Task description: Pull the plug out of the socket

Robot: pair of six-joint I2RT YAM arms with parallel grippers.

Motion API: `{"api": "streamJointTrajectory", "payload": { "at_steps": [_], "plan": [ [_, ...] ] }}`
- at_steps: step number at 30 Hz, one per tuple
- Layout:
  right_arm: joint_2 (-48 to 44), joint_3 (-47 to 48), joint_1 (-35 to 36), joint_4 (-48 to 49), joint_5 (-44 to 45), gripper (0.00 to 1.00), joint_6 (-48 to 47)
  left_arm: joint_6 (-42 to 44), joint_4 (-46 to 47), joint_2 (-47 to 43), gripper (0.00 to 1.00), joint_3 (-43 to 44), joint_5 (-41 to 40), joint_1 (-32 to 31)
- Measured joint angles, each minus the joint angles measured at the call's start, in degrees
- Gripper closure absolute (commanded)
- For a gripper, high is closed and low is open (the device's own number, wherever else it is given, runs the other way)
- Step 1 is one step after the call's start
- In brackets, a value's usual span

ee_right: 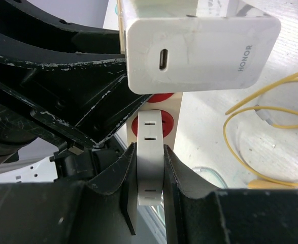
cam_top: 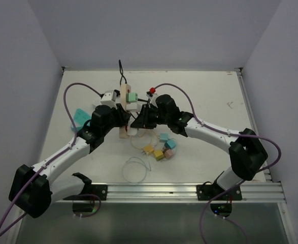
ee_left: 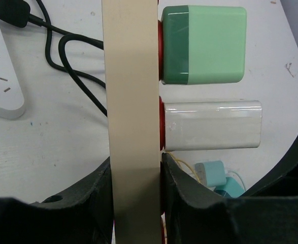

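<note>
A beige socket strip (ee_left: 131,101) is held up on edge in the air, its red sockets (ee_right: 161,124) facing right. My left gripper (ee_left: 136,175) is shut on the strip's near end; in the top view the gripper (cam_top: 122,121) is at table centre. A green charger (ee_left: 204,44) and a white charger (ee_left: 212,126) are plugged into the strip. My right gripper (ee_right: 150,152) is shut on a slim white plug (ee_right: 150,168) in front of the lowest red socket, just below the white charger (ee_right: 202,51). I cannot tell how deep the plug sits. In the top view the right gripper (cam_top: 137,123) meets the strip (cam_top: 124,109).
A white power strip (ee_left: 1,86) with a black cable (ee_left: 67,56) lies left of the beige one. Several coloured chargers (cam_top: 164,147) with a yellow cable (ee_right: 250,132) lie in front. A white cable loop (cam_top: 136,170) lies nearer. A teal object (cam_top: 80,118) lies at left.
</note>
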Motion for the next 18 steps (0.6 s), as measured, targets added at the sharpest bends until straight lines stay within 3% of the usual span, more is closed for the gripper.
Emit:
{"api": "streamJointTrajectory", "payload": {
  "at_steps": [6,12,18],
  "plan": [
    [-1.07,1.92,-0.61,-4.48,0.09,1.0,-1.25,0.42,1.62,-0.5,1.0,-0.11,-0.2,-0.09],
    [-7.21,2.03,-4.9,-16.63,-0.15,1.0,-3.78,6.49,-3.63,-0.44,1.0,-0.13,-15.47,3.98],
    [-9.49,1.11,-7.98,-18.97,-0.96,1.0,-4.94,8.07,-5.11,-0.52,1.0,-0.04,-18.51,4.09]
  ]
}}
